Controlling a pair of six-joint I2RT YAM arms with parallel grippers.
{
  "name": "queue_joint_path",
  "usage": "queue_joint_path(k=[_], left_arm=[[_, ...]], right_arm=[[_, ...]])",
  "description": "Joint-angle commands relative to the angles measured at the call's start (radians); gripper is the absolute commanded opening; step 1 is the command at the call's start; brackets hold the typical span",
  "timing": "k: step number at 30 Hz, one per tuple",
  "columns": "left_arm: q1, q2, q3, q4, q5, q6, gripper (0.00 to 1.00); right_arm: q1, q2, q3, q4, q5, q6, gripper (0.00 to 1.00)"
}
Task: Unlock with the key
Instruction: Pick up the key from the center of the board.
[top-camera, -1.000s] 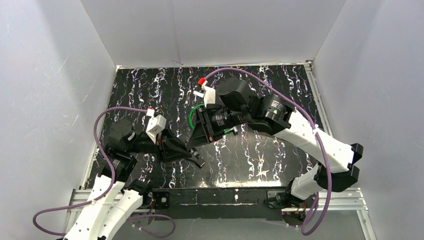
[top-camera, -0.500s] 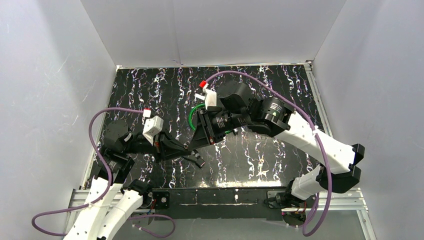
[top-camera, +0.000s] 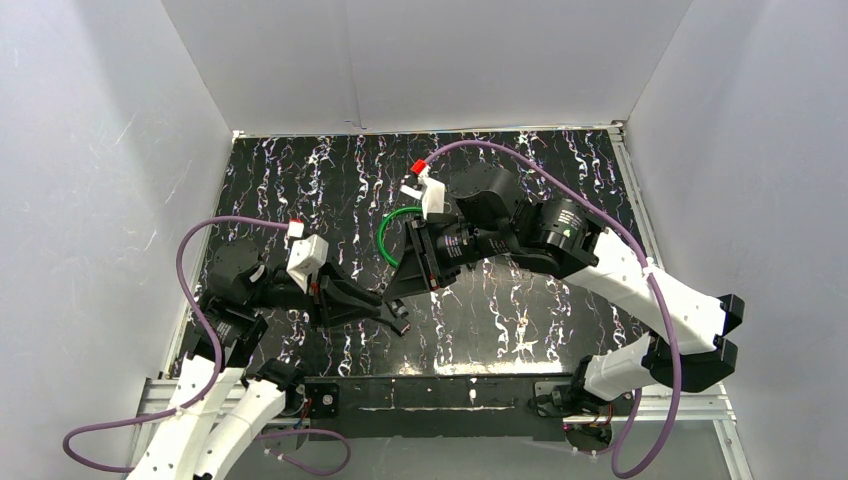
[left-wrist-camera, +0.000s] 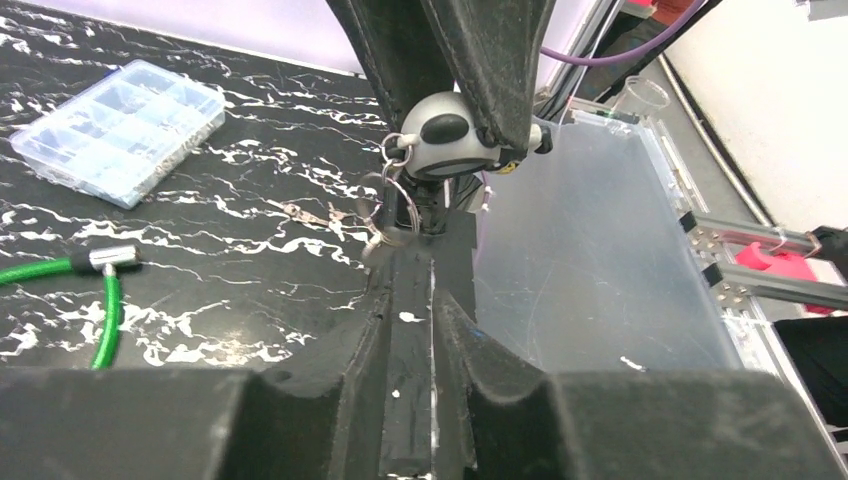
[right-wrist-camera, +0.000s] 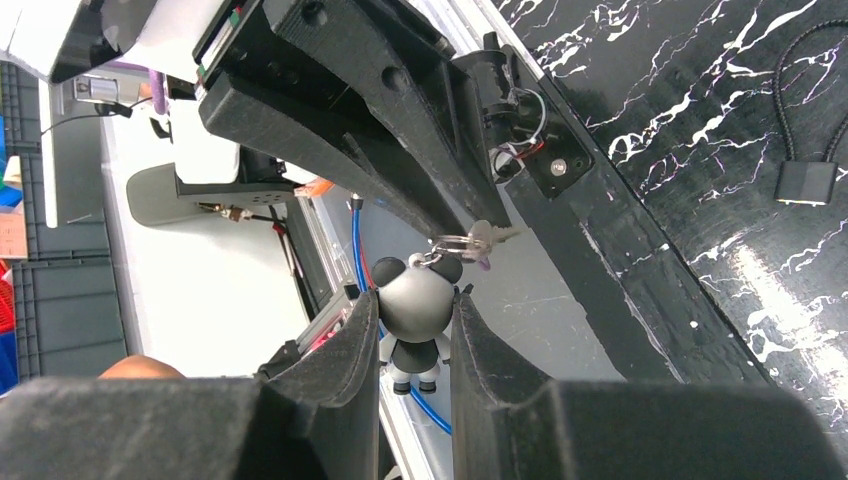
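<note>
- Key (right-wrist-camera: 492, 235) hangs above the black marbled table (top-camera: 540, 320), near mid-table and a bit toward the left arm's side, where the two grippers meet
- Right arm (top-camera: 620, 270) reaches in from the right edge and across the table, wrist angled down toward the left arm
- Left arm (top-camera: 235, 285) sits low at the near left, its gripper pointing right
- Clear compartment box (left-wrist-camera: 115, 130) lies flat on the table, well apart from both grippers
- Green cable (top-camera: 385, 235) loops on the table just beside the right wrist; I see a metal end piece on it in the left wrist view
- Small black block on a braided cord (right-wrist-camera: 805, 182) lies on the table near the grippers
- Right gripper (right-wrist-camera: 415, 298): fingers clamped on either side of a grey panda figure (left-wrist-camera: 448, 140), which is held off the table
- Left gripper (left-wrist-camera: 428, 258): fingers parted with a clear gap between, tips right up by the panda
- Key ring (left-wrist-camera: 398, 205) hangs from the panda's head; the key dangles from it against the left gripper's tip, and I can't tell if it is pinched
</note>
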Motion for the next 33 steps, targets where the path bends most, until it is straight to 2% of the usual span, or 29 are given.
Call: queue_joint_path(k=[1,2,5,11,22,28,33], left_arm=[[-0.005,0.001,0.013,0.018,0.018,-0.036,0.37],[-0.006,-0.004,0.001,0.038,0.013,-0.055,0.5],[-0.005,-0.019,-0.026,0.066,-0.037,-0.059,0.67],[-0.005,-0.021,-0.05,0.1,-0.057,-0.055,0.8],[-0.009,-0.007,-0.107,0.211,0.048,-0.108,0.78],[-0.012,0.009,-0.121,0.334,0.07,-0.148,0.78],[-0.014,0.032,-0.107,0.39,0.098,-0.184,0.68]], right_arm=[[0.002,-0.016,0.0,0.058,-0.021,0.001,0.01],[0.002,-0.011,0.008,0.054,-0.024,0.002,0.01],[0.002,0.003,0.035,0.041,-0.029,-0.003,0.01],[0.003,0.006,0.041,0.038,-0.034,-0.004,0.01],[0.002,0.035,0.087,0.044,-0.051,-0.005,0.01],[0.001,0.061,0.123,0.041,-0.068,-0.016,0.01],[-0.003,0.061,0.124,0.039,-0.064,-0.02,0.01]])
